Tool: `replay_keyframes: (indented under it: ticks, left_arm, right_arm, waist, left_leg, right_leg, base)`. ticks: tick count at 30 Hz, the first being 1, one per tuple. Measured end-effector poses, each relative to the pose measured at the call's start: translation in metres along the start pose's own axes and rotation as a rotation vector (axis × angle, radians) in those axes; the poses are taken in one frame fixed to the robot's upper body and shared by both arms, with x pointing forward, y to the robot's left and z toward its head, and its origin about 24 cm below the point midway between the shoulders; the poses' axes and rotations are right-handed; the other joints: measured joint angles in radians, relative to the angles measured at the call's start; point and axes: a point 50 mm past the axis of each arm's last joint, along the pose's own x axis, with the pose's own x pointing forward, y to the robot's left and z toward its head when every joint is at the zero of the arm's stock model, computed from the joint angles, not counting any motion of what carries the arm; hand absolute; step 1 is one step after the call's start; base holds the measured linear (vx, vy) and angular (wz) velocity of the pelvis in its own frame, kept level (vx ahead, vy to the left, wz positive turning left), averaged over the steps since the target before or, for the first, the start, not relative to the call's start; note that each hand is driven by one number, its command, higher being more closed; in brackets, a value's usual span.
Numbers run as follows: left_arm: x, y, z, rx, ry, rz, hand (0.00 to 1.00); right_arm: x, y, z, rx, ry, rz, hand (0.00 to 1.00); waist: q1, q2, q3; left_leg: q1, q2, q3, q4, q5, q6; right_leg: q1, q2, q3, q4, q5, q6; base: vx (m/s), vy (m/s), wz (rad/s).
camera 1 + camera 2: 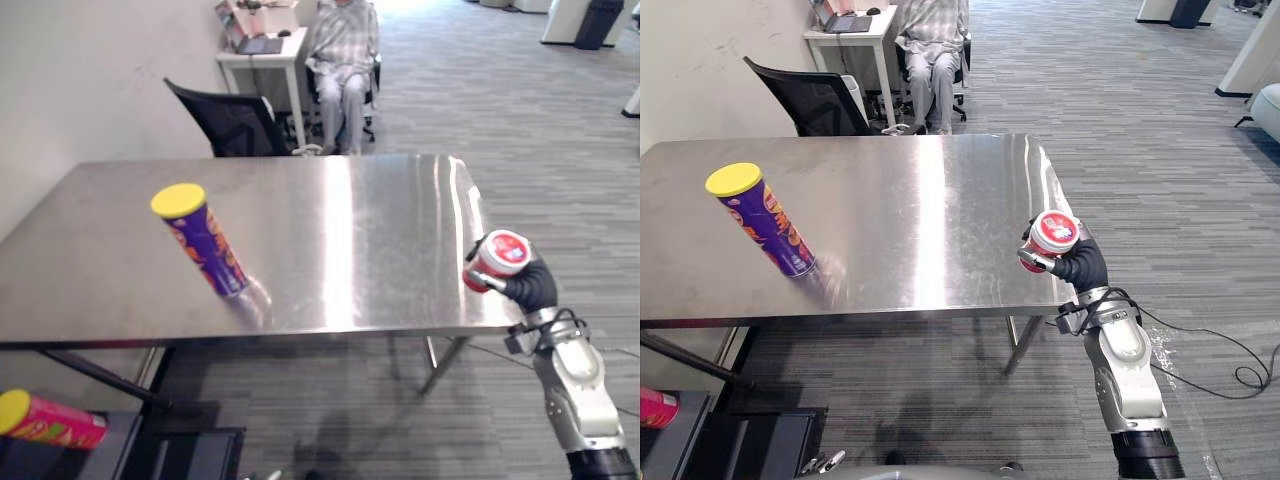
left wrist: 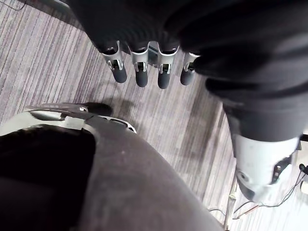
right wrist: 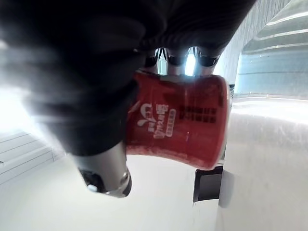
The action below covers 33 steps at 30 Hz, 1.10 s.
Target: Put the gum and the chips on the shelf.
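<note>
- Grey striped carpet (image 1: 520,120) covers the room. A steel surface (image 1: 350,250) spans the middle of the frame. Behind it are a black chair (image 1: 235,120) and, at the upper centre, a person (image 1: 343,60) seated by a white desk (image 1: 262,55).
- The right hand (image 1: 1081,266) is at the right of the frame, by the surface's near right corner. Its fingers and thumb are curled round the gum tub (image 1: 1052,236), which is red with a white lid.
- The right wrist view shows the tub gripped between fingers and thumb beside the surface's edge. Its base does not touch the steel.
- The chips can (image 1: 205,245), purple with a yellow lid, stands on its base at the left of the surface. It is well apart from the gum tub, and neither hand touches it.
- The left hand (image 2: 139,72) hangs over the carpet in its wrist view, fingers straight and holding nothing.
- A second can (image 1: 50,420), red with a yellow lid, stands upright on a dark low unit (image 1: 150,445) at the lower left of the frame, below the surface's edge. Whether that unit is the shelf cannot be told.
- As for progress, the gum is grasped but not yet placed, and the chips have yet to be picked up. Neither item is on a shelf, so the task looks to be in its first half.
</note>
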Motion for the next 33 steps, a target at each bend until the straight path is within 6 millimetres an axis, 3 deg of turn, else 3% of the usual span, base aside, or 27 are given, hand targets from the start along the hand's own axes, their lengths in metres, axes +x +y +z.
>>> replay_keyframes:
  ticks: [9, 11, 13, 15, 16, 17, 18, 19, 20, 21, 22, 23, 25, 27, 28, 30, 32, 33]
  left_arm:
    - [0.001, 0.000, 0.000, -0.071, 0.018, -0.001, 0.00]
    - [0.004, 0.000, 0.008, -0.111, -0.010, 0.004, 0.00]
    - [0.009, -0.007, 0.018, -0.120, -0.041, -0.022, 0.00]
    - [0.011, -0.018, 0.023, -0.130, -0.067, -0.058, 0.00]
    - [0.010, -0.020, 0.021, -0.135, -0.060, -0.062, 0.00]
    - [0.008, -0.021, 0.015, -0.170, -0.046, -0.060, 0.00]
    - [0.008, -0.022, 0.013, -0.187, -0.041, -0.058, 0.00]
    - [0.008, -0.020, 0.011, -0.193, -0.034, -0.056, 0.00]
    - [0.008, -0.019, 0.009, -0.196, -0.026, -0.055, 0.00]
    - [0.004, -0.025, -0.001, -0.208, -0.001, -0.073, 0.00]
    - [0.004, -0.025, 0.000, -0.200, -0.010, -0.080, 0.00]
    - [0.004, -0.024, 0.005, -0.195, -0.032, -0.088, 0.00]
    - [0.003, -0.019, 0.000, -0.198, -0.011, -0.071, 0.00]
    - [-0.002, -0.018, -0.013, -0.210, 0.027, -0.059, 0.00]
    - [-0.003, -0.018, -0.015, -0.211, 0.030, -0.057, 0.00]
    - [-0.003, -0.018, -0.017, -0.208, 0.023, -0.053, 0.00]
    - [-0.004, -0.018, -0.017, -0.213, 0.011, -0.051, 0.00]
    - [-0.004, -0.017, -0.016, -0.209, 0.004, -0.052, 0.00]
  right_arm:
    - [0.002, 0.003, 0.001, 0.003, -0.016, 0.019, 1.00]
    - [0.017, 0.011, 0.005, 0.049, -0.049, 0.056, 1.00]
    - [0.037, 0.017, 0.009, 0.087, -0.083, 0.080, 1.00]
    - [0.056, 0.024, 0.005, 0.089, -0.077, 0.110, 1.00]
    - [0.056, 0.026, 0.003, 0.086, -0.068, 0.116, 1.00]
    - [0.054, 0.031, 0.000, 0.080, -0.053, 0.134, 1.00]
    - [0.053, 0.032, 0.000, 0.077, -0.051, 0.139, 1.00]
    - [0.050, 0.031, -0.002, 0.077, -0.048, 0.131, 1.00]
    - [0.046, 0.020, -0.001, 0.060, -0.045, 0.093, 1.00]
    - [0.043, 0.009, 0.003, 0.036, -0.058, 0.052, 1.00]
    - [0.039, 0.003, 0.006, 0.022, -0.064, 0.026, 1.00]
    - [0.029, -0.014, 0.008, -0.016, -0.060, -0.034, 1.00]
    - [0.022, -0.026, 0.009, -0.030, -0.062, -0.097, 1.00]
    - [0.020, -0.026, 0.010, -0.039, -0.067, -0.104, 1.00]
    - [0.020, -0.025, 0.010, -0.042, -0.066, -0.105, 1.00]
    - [0.017, -0.024, 0.010, -0.050, -0.075, -0.127, 1.00]
    - [0.016, -0.024, 0.008, -0.049, -0.069, -0.141, 1.00]
    - [0.014, -0.024, 0.006, -0.041, -0.062, -0.156, 1.00]
  waist:
    - [0.007, 0.002, 0.012]
    - [0.006, -0.001, 0.036]
    - [0.021, 0.015, 0.083]
    - [0.046, 0.055, 0.135]
    - [0.057, 0.066, 0.141]
    - [0.066, 0.087, 0.151]
    - [0.062, 0.084, 0.152]
    - [0.050, 0.056, 0.153]
    - [0.032, 0.066, 0.155]
    - [0.033, 0.111, 0.148]
    - [0.019, 0.100, 0.149]
    - [0.002, 0.068, 0.150]
    - [0.013, 0.058, 0.150]
    - [-0.002, 0.057, 0.148]
    - [0.000, 0.057, 0.147]
    - [-0.002, 0.060, 0.142]
    - [0.000, 0.067, 0.137]
    - [0.000, 0.065, 0.133]
  left_leg:
    - [-0.051, 0.005, -0.049, 0.024, 0.011, 0.000]
    - [-0.126, 0.018, -0.101, 0.134, -0.010, -0.001]
    - [-0.180, 0.042, -0.138, 0.213, -0.024, -0.005]
    - [-0.213, 0.077, -0.152, 0.247, -0.037, -0.007]
    - [-0.215, 0.085, -0.135, 0.243, -0.049, 0.009]
    - [-0.219, 0.115, -0.051, 0.236, -0.078, 0.046]
    - [-0.219, 0.127, -0.003, 0.229, -0.105, 0.085]
    - [-0.220, 0.140, 0.094, 0.250, -0.141, 0.141]
    - [-0.251, 0.185, 0.195, 0.379, -0.138, 0.189]
    - [-0.254, 0.201, 0.261, 0.424, -0.020, 0.211]
    - [-0.266, 0.173, 0.254, 0.387, 0.029, 0.188]
    - [-0.259, 0.105, 0.202, 0.234, 0.155, 0.165]
    - [-0.248, 0.111, 0.273, 0.356, 0.048, 0.170]
    - [-0.157, 0.109, 0.286, 0.355, -0.019, 0.096]
    - [-0.132, 0.109, 0.281, 0.333, -0.026, 0.083]
    - [-0.068, 0.109, 0.278, 0.203, -0.016, 0.023]
    - [-0.040, 0.100, 0.285, 0.105, -0.018, 0.004]
    - [-0.027, 0.087, 0.289, 0.060, -0.018, -0.022]
  right_leg:
    - [-0.034, -0.011, -0.037, 0.066, -0.033, -0.011]
    - [-0.032, -0.005, -0.072, 0.069, -0.035, -0.013]
    - [-0.030, 0.013, -0.097, 0.078, -0.039, -0.022]
    - [-0.037, 0.037, -0.136, 0.124, -0.065, -0.059]
    - [-0.037, 0.041, -0.145, 0.137, -0.075, -0.068]
    - [-0.034, 0.044, -0.165, 0.154, -0.104, -0.072]
    - [-0.034, 0.044, -0.165, 0.156, -0.117, -0.076]
    - [-0.037, 0.029, -0.171, 0.145, -0.126, -0.090]
    - [-0.048, -0.001, -0.238, 0.200, -0.143, -0.110]
    - [-0.078, -0.030, -0.276, 0.339, -0.203, -0.094]
    - [-0.090, -0.056, -0.287, 0.366, -0.239, -0.095]
    - [-0.097, -0.092, -0.342, 0.358, -0.254, -0.111]
    - [-0.095, -0.129, -0.425, 0.365, -0.246, -0.130]
    - [-0.086, -0.146, -0.484, 0.366, -0.238, -0.119]
    - [-0.087, -0.147, -0.500, 0.366, -0.238, -0.119]
    - [-0.107, -0.145, -0.557, 0.388, -0.235, -0.118]
    - [-0.125, -0.151, -0.583, 0.421, -0.234, -0.118]
    - [-0.126, -0.168, -0.598, 0.447, -0.234, -0.118]
  base:
    - [0.00, -0.005, 0.16]
    - [-0.03, -0.057, 0.53]
    - [-0.12, -0.079, 0.46]
    - [-0.21, -0.078, 0.44]
    - [-0.21, -0.083, 0.55]
    - [-0.13, -0.110, 0.55]
    - [-0.10, -0.137, 1.00]
    - [-0.11, -0.124, 1.40]
    - [-0.07, -0.104, 1.64]
    - [-0.12, -0.082, 1.61]
    - [-0.13, -0.090, 1.83]
    - [-0.15, -0.060, 1.91]
    - [-0.11, -0.139, 1.40]
    - [-0.13, -0.126, 0.94]
    - [-0.10, -0.046, 0.79]
    - [-0.07, 0.002, 0.68]
    - [-0.06, 0.074, 0.50]
    - [-0.07, 0.120, 0.43]
